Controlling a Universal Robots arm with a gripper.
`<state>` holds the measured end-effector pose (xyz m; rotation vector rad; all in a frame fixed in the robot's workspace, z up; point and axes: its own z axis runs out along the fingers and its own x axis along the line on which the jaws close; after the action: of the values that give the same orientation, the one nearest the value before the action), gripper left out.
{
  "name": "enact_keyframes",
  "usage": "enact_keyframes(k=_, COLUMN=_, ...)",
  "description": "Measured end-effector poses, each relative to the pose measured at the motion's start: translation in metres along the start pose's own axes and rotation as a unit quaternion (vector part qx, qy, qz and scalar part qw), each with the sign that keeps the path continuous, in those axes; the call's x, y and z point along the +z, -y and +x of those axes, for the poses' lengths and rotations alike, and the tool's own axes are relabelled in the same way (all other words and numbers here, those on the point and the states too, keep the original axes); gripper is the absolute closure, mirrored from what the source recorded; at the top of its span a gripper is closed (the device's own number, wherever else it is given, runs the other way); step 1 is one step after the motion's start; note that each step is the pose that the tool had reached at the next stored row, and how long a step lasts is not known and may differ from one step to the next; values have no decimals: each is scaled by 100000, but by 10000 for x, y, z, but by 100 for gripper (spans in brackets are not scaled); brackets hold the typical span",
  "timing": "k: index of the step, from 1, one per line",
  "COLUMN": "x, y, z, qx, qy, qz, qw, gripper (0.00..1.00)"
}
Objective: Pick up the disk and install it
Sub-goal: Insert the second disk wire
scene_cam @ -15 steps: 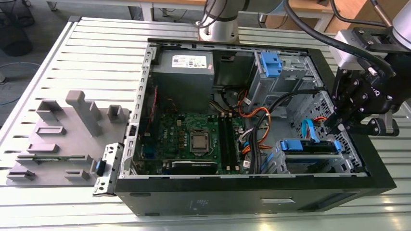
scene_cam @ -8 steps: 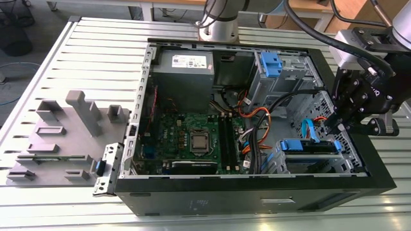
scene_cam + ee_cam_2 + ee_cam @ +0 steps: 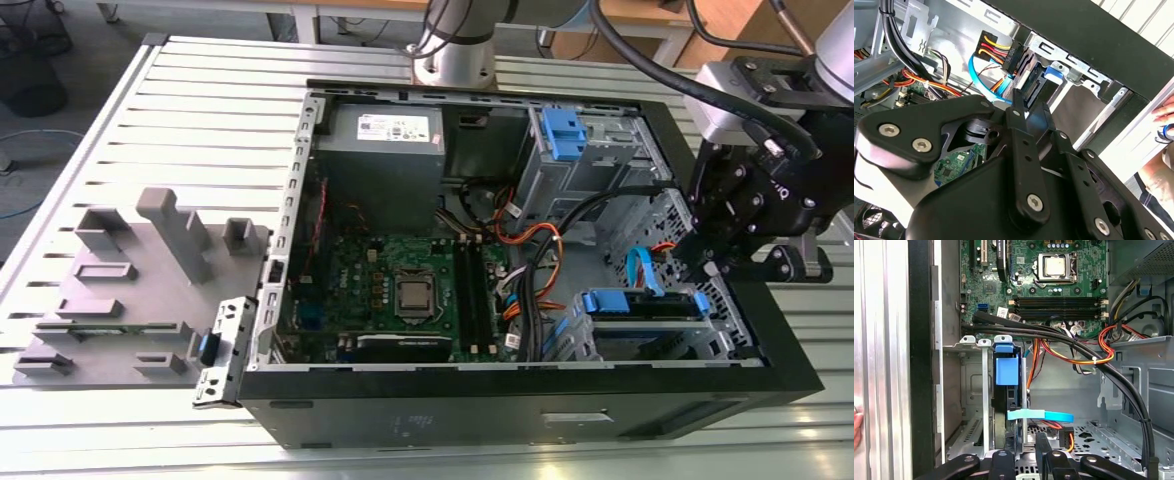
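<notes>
Disk [image 3: 1006, 371] sits edge-on in the drive bay [image 3: 638, 318] at the computer case's [image 3: 534, 420] front corner, blue rail showing. Gripper [image 3: 711, 268] hangs just above it, fingers [image 3: 1021, 150] part open, empty. White sticker on the power supply [image 3: 387, 128]: print unreadable.

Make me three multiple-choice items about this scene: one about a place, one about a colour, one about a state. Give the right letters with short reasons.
1. In the exterior view, the gripper hangs over:
A. the drive bay at the view's right
B. the power supply
C. the grey rack outside the case

2. The plastic tab on the disk is:
A. red
B. blue
C. green

3. The computer case is:
A. closed
B. open
C. upside down

Answers:
1 A, the gripper is above the drive bay.
2 B, the disk shows a blue tab.
3 B, the computer case exposes the motherboard.
</notes>
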<state>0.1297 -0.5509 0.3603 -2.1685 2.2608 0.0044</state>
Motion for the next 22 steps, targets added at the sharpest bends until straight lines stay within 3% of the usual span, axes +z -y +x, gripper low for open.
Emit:
enact_keyframes(k=13, x=54, y=0, z=-2, qx=0, qy=13, qz=0, qw=100000, gripper=69)
enact_keyframes(k=22, x=60, y=-3, z=-56, qx=1, qy=4, qz=0, qw=100000, gripper=69)
